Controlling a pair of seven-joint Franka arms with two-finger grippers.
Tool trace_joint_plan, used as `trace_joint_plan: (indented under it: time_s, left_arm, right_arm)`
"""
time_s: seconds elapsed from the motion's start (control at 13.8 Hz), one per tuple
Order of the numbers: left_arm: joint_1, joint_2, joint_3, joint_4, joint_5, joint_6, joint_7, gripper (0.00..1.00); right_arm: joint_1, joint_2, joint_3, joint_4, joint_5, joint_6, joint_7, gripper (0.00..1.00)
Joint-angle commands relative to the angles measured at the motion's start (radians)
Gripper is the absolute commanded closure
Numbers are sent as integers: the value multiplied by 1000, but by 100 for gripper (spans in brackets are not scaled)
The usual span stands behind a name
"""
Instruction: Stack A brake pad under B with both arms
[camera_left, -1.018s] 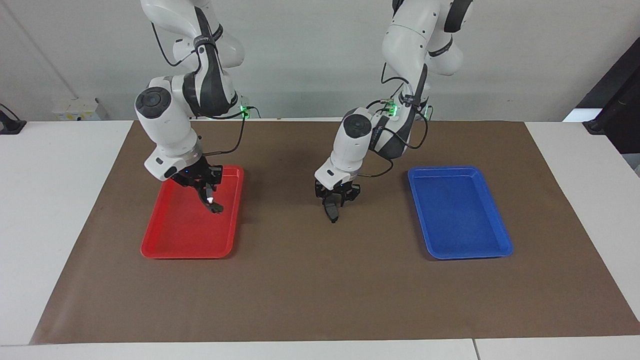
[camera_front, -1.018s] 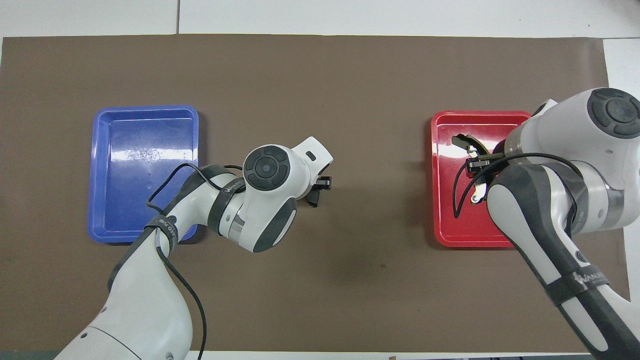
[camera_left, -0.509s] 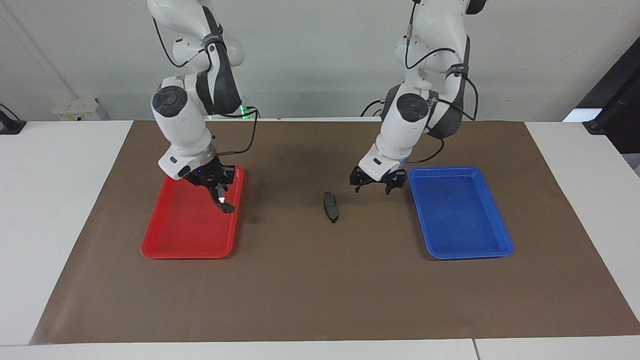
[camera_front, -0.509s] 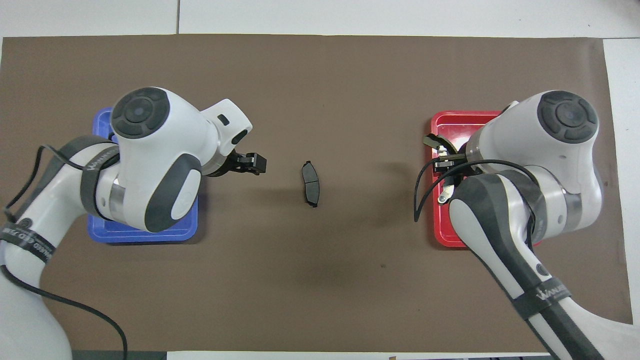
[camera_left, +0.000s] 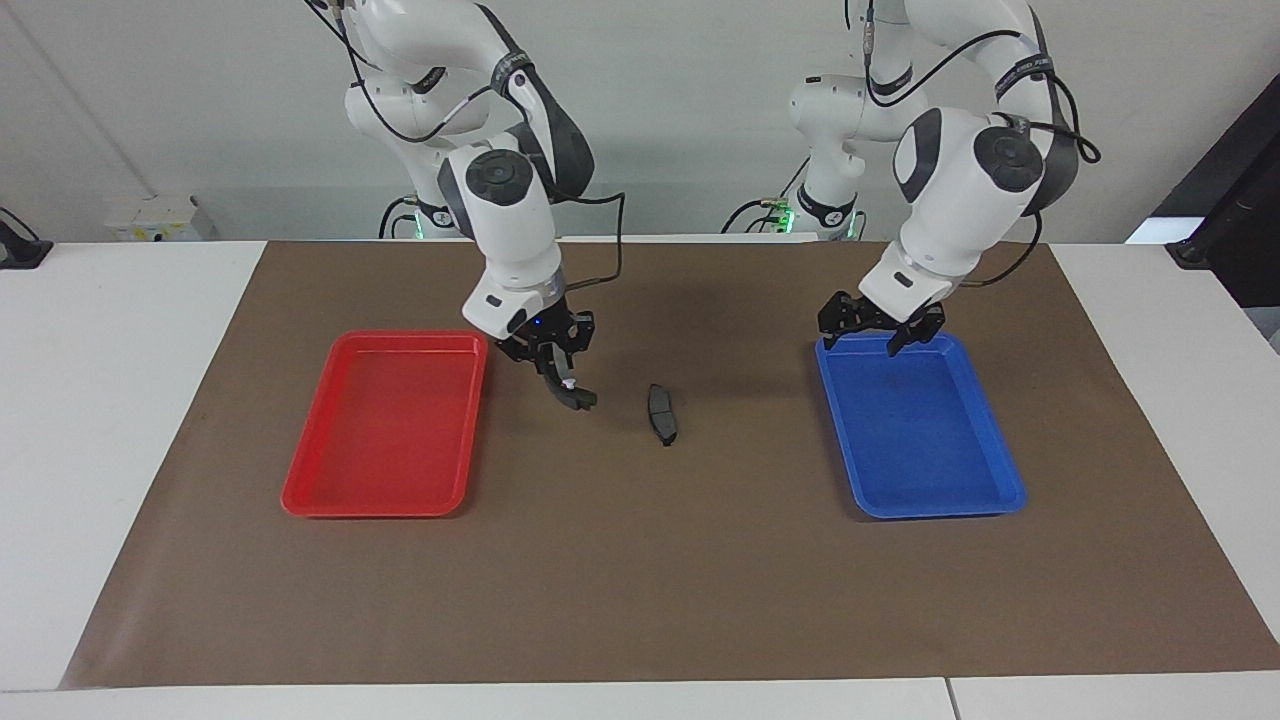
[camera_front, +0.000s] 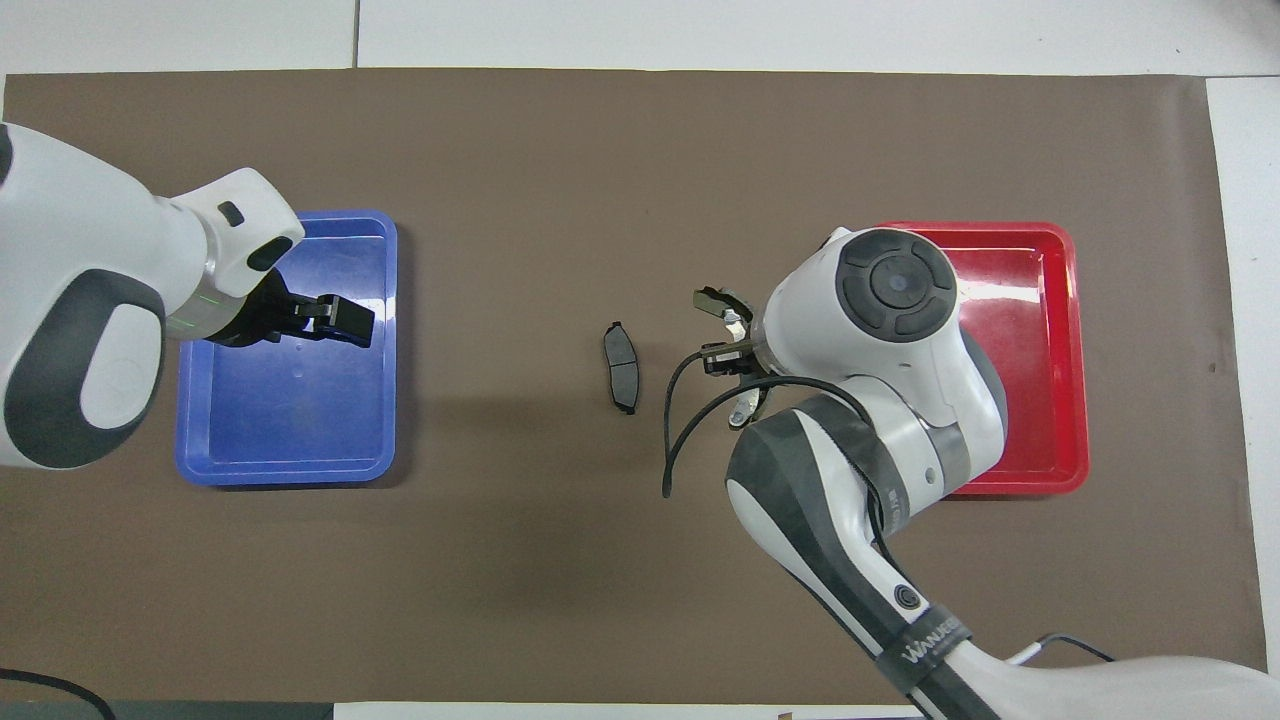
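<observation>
The A brake pad (camera_left: 661, 413) (camera_front: 621, 367), small, flat and dark grey, lies alone on the brown mat midway between the two trays. B (camera_left: 578, 396) (camera_front: 712, 299), the long black crescent with a pale strip, hangs over the mat between the red tray and the pad. My right gripper (camera_left: 558, 372) (camera_front: 732, 352) is shut on B, a short gap from the pad. My left gripper (camera_left: 873, 330) (camera_front: 340, 320) is open and holds nothing, above the blue tray.
A red tray (camera_left: 385, 440) (camera_front: 1035, 300) lies at the right arm's end of the mat, with nothing in it. A blue tray (camera_left: 920, 440) (camera_front: 290, 420) lies at the left arm's end, also with nothing in it.
My left gripper opened, left the A pad on the mat and drew back over the blue tray. My right arm carried B from over the red tray toward the pad.
</observation>
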Motion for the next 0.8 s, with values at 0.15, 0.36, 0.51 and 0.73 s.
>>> trace_joint_plan:
  time_s: [0.15,0.36,0.51,0.73]
  left_arm:
    - [83,-42,-9,140,65,-216,61,1]
    - [126,7,-7,267,103,-292,194,1]
    - [160,50,-7,349,103,-359,240,1]
    - [174,81,-7,412,106,-409,239,1]
  right_arm:
    - [128,260,4,243,-176,5,306,100]
    - [128,305,4,250,-192,59,322,100]
    - [134,322,4,238,-192,109,322,100]
    - [143,331,4,234,-194,120,320,100]
